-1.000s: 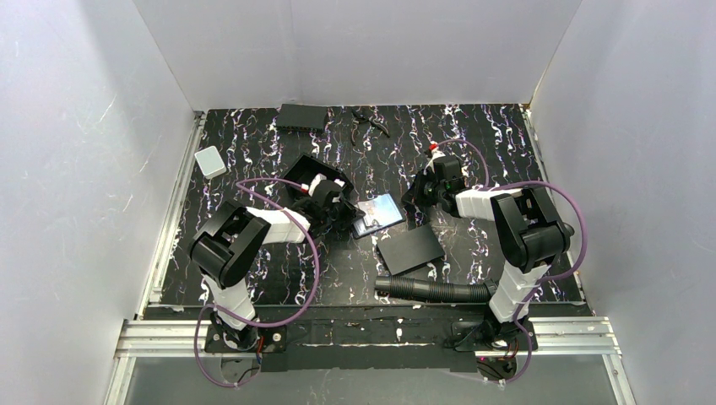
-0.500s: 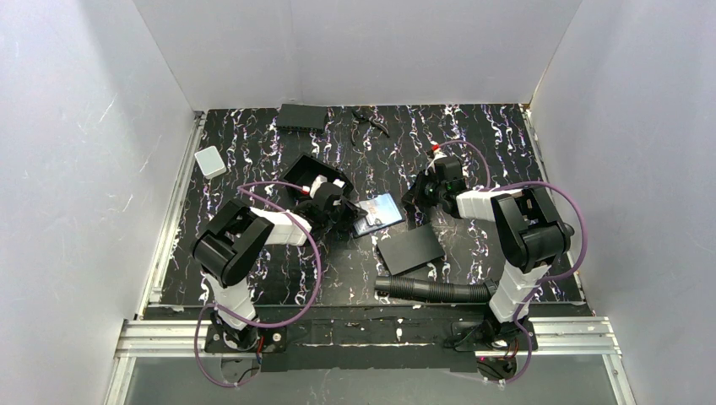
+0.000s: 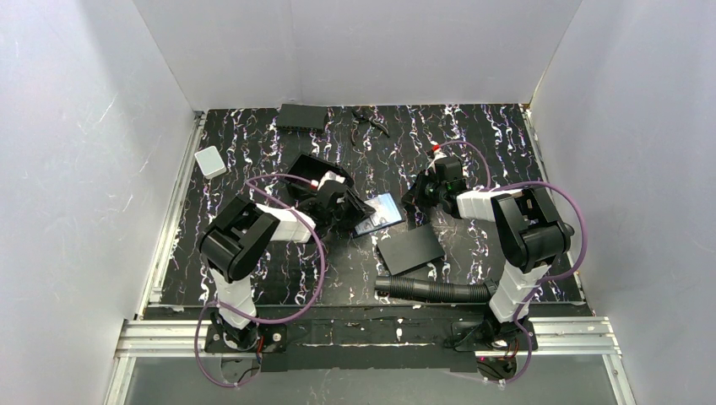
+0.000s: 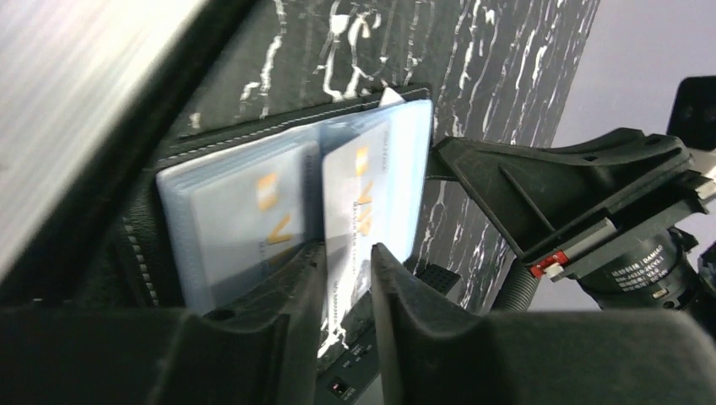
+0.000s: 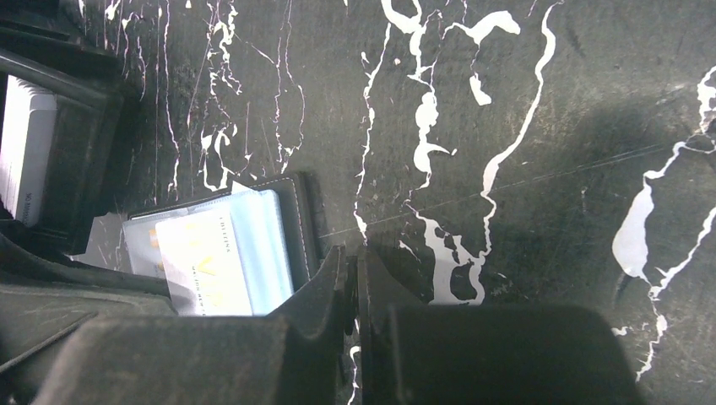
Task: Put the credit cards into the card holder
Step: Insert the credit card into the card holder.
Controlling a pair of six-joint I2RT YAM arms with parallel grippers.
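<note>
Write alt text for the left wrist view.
A pale-blue glossy credit card with orange marks lies on the clear sleeves of an open black card holder. The left gripper straddles the card's lower edge, jaws slightly apart.

**A:** Where is the card holder, and what does it look like?

**B:** The card holder (image 3: pixel 377 213) is a black stitched wallet. It lies open and flat near the middle of the table, with its clear sleeves facing up.

**A:** And the credit cards?

**B:** Two glossy pale-blue credit cards (image 4: pixel 241 224) with orange marks lie side by side on it. One sits under a sleeve. Whether the other is fully inside its sleeve is unclear.
</note>
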